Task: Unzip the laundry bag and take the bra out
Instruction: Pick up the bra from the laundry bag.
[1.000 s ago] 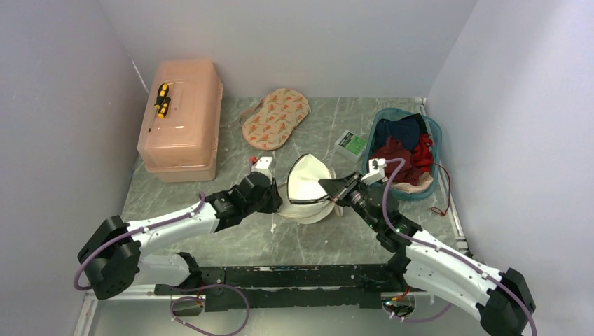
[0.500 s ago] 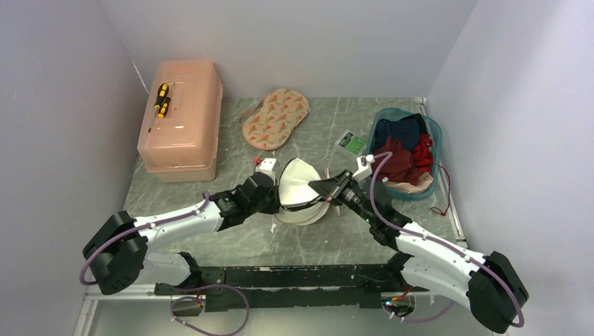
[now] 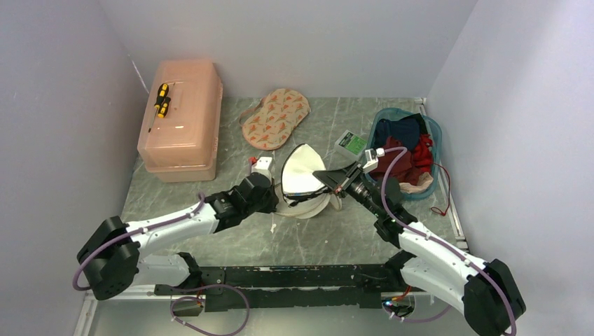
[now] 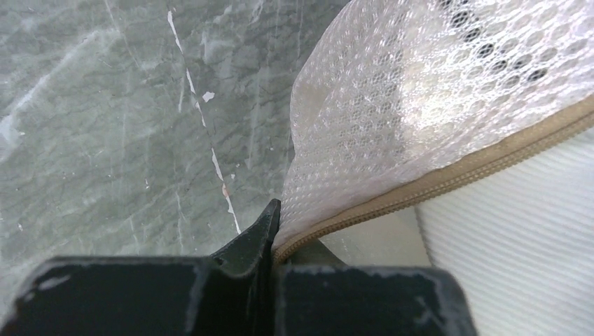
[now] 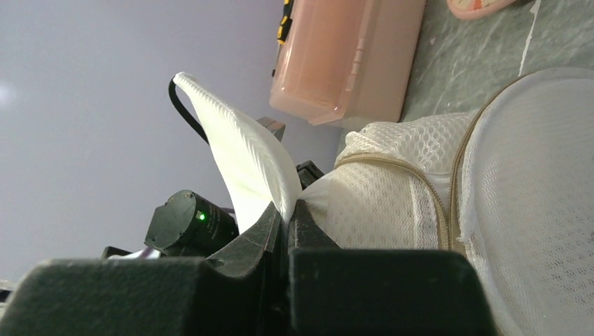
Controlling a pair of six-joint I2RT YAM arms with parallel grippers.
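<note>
Your left jaws pinch the laundry bag (image 3: 305,207) at its nine o'clock rim, right jaws hold the lifted bra. Looks unzipped; bra coming out.

Your 2 arms stretch forward and angle inward toward each other. Your left gripper (image 3: 280,197) is pinched closed. Your right gripper (image 3: 320,175) is clamped closed too.
</note>
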